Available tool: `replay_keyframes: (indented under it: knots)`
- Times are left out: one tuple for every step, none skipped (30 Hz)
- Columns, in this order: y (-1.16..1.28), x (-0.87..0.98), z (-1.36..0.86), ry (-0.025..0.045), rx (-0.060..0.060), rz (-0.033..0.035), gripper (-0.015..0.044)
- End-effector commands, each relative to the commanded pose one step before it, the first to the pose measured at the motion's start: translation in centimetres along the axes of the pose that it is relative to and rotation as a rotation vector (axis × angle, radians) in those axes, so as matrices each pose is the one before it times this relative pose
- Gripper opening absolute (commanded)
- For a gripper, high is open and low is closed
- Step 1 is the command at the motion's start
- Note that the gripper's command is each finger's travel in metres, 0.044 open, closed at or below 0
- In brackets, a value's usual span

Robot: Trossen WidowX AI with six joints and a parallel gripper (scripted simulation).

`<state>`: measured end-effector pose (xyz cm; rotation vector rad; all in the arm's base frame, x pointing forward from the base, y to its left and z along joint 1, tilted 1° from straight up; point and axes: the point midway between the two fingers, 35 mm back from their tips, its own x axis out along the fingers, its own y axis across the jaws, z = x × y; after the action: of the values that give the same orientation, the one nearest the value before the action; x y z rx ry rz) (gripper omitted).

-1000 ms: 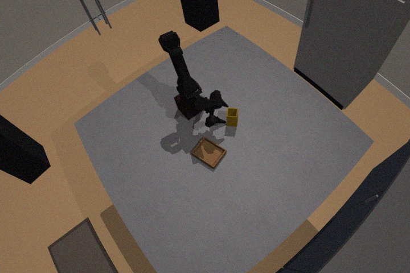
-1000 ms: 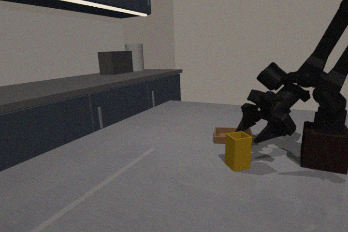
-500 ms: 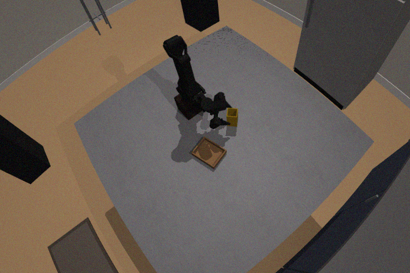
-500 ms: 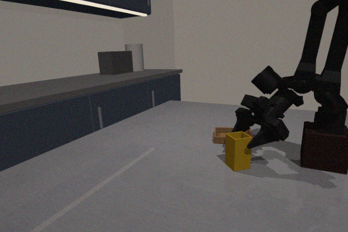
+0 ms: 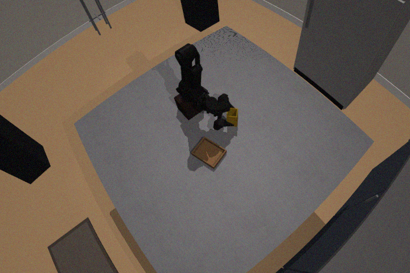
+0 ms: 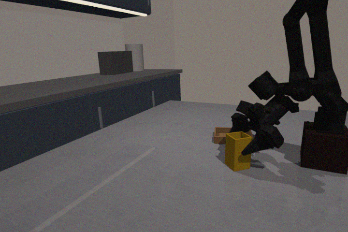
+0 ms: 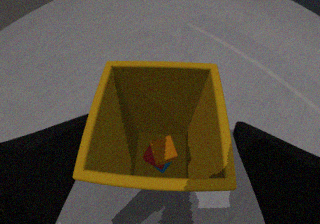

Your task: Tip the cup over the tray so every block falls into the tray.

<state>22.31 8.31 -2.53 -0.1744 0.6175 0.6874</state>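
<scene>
Cup (image 5: pixel 232 120) (image 6: pixel 238 152) (image 7: pixel 155 183): plain yellow. Blocks (image 7: pixel 162 154) inside: orange, red, blue. Tray (image 5: pixel 196 157) (image 6: pixel 220 140): brown. Claw (image 5: pixel 230 116) (image 6: pixel 237 142) (image 7: pixel 168 124): black. Desk (image 5: pixel 260 193) (image 6: pixel 152 196) (image 7: pixel 45 74): grey; pale line across it in exterior view. Arm's base block (image 5: pixel 187 111) (image 6: pixel 325 152): dark reddish brown. Counter front (image 6: pixel 70 125): dark blue.
</scene>
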Motion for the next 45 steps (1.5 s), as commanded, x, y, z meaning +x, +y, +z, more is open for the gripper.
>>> replay_keyframes:
  knots:
    - [0.08,0.535,-0.282,-0.00008,-0.0075,-0.00726,0.044]
    - [0.002,0.152,-0.024,-0.0016,-0.0049,-0.00161,0.044]
    - [0.006,0.151,-0.026,-0.00165,-0.0049,-0.00161,0.044]
    - [0.009,0.149,-0.028,-0.0017,-0.0049,-0.0016,0.044]
    - [0.013,0.146,-0.031,-0.00174,-0.0048,-0.00159,0.044]
    - [0.017,0.144,-0.033,-0.00179,-0.0048,-0.00159,0.044]
    - [0.016,0.112,-0.028,-0.00144,-0.0037,-0.00125,0.044]
    - [0.007,0.045,-0.011,-0.00059,-0.0015,-0.0005,0.0414]
    - [0.007,0.044,-0.012,-0.00059,-0.0015,-0.0005,0.0387]
    - [0.0,0.0,0.0,0.0,0.0,0.0,0.0361]
    - [0.0,0.0,0.0,0.0,0.0,0.0,0.0337]
    - [0.0,0.0,0.0,0.0,0.0,0.0,0.0337]
    - [0.0,0.0,0.0,0.0,0.0,0.0,0.0337]
    - [0.0,0.0,0.0,0.0,0.0,0.0,0.0337]
    - [0.0,0.0,0.0,0.0,0.0,0.0,0.0337]
    - [0.0,0.0,0.0,0.0,0.0,0.0,0.0337]
    - [0.0,0.0,0.0,0.0,0.0,0.0,0.0337]
    - [0.0,0.0,0.0,0.0,0.0,0.0,0.0337]
    - [0.0,0.0,0.0,0.0,0.0,0.0,0.033]
    - [0.0,0.0,0.0,0.0,0.0,0.0,0.0324]
    - [0.0,0.0,0.0,0.0,0.0,0.0,0.0317]
    - [0.0,0.0,0.0,0.0,0.0,0.0,0.031]
    - [0.0,0.0,0.0,0.0,0.0,0.0,0.0304]
    - [0.0,0.0,0.0,0.0,0.0,0.0,0.0297]
    - [0.0,0.0,0.0,0.0,0.0,0.0,0.029]
    - [0.0,0.0,0.0,0.0,0.0,0.0,0.0284]
    - [0.0,0.0,0.0,0.0,0.0,0.0,0.0277]
    - [0.0,0.0,0.0,0.0,0.0,0.0,0.027]
    - [0.0,0.0,0.0,0.0,0.0,0.0,0.0264]
    - [0.0,0.0,0.0,0.0,0.0,0.0,0.0257]
    - [0.0,0.0,0.0,0.0,0.0,0.0,0.025]
    - [0.0,0.0,0.0,0.0,0.0,0.0,0.0244]
    - [0.0,0.0,0.0,0.0,0.0,0.0,0.0237]
    - [0.0,0.0,0.0,0.0,0.0,0.0,0.023]
    - [0.0,0.0,0.0,0.0,0.0,0.0,0.0224]
    - [-0.001,-0.008,0.014,-0.00001,0.0,0.0,0.0197]
    - [-0.003,-0.023,0.041,-0.00002,0.0,-0.00001,0.0171]
    - [-0.004,-0.039,0.068,-0.00003,0.0,-0.00001,0.0145]
    - [-0.004,-0.046,0.078,-0.00004,0.0,-0.00002,0.0119]
    - [-0.003,-0.05,0.083,-0.00004,0.0,-0.00002,0.0092]
    - [-0.002,-0.051,0.083,-0.00004,0.0,-0.00002,0.0066]
    - [0.001,-0.053,0.076,-0.00003,0.0,-0.00001,0.004]
    - [0.001,-0.053,0.075,-0.00003,0.0,-0.00001,0.0014]
    - [0.002,-0.054,0.075,-0.00003,0.0,-0.00001,0.0]
    - [0.002,-0.058,0.079,-0.00004,0.0,-0.00002,0.0]
